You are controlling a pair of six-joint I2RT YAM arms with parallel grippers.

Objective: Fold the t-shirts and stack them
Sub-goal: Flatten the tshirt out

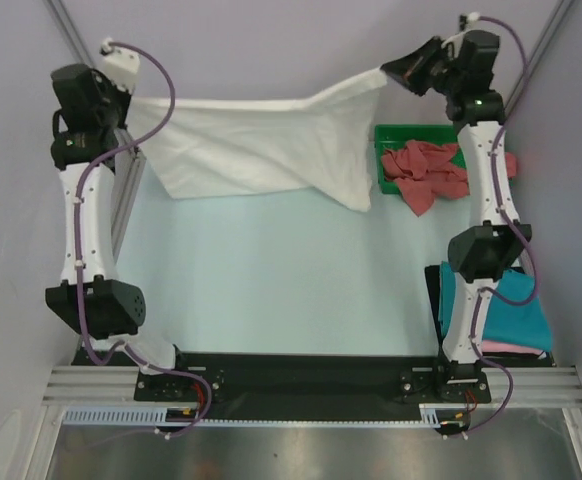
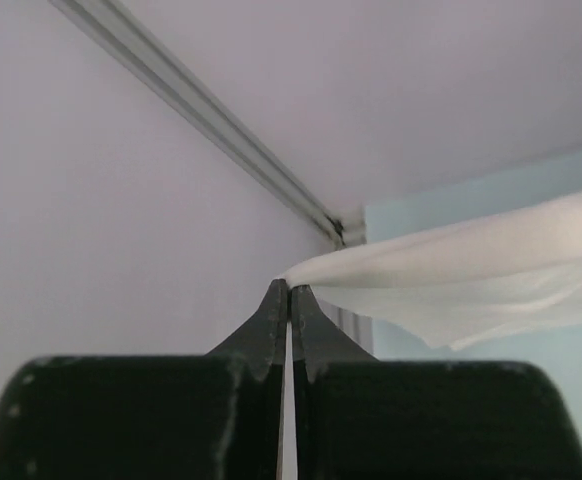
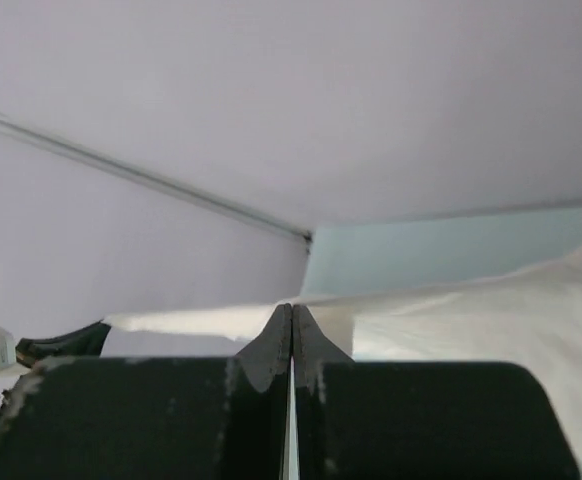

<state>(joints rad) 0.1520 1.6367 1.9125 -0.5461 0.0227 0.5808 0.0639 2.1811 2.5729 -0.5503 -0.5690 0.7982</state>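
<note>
— What is the left gripper (image 2: 290, 292) doing?
— Pinching the white t-shirt (image 1: 251, 150), which is hanging stretched across the far side. The jaws are hiding the pinched edge.
— And on the right?
— The right gripper (image 3: 291, 312) is clamping the other corner. The right arm (image 1: 486, 200) is covering part of the teal shirt (image 1: 521, 300).

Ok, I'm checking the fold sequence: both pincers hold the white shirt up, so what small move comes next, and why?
Probably lower both together toward the table. The left pincer and right pincer each pinch an edge of the white t-shirt, which hangs spread between them; it should lie flat before folding.
</note>
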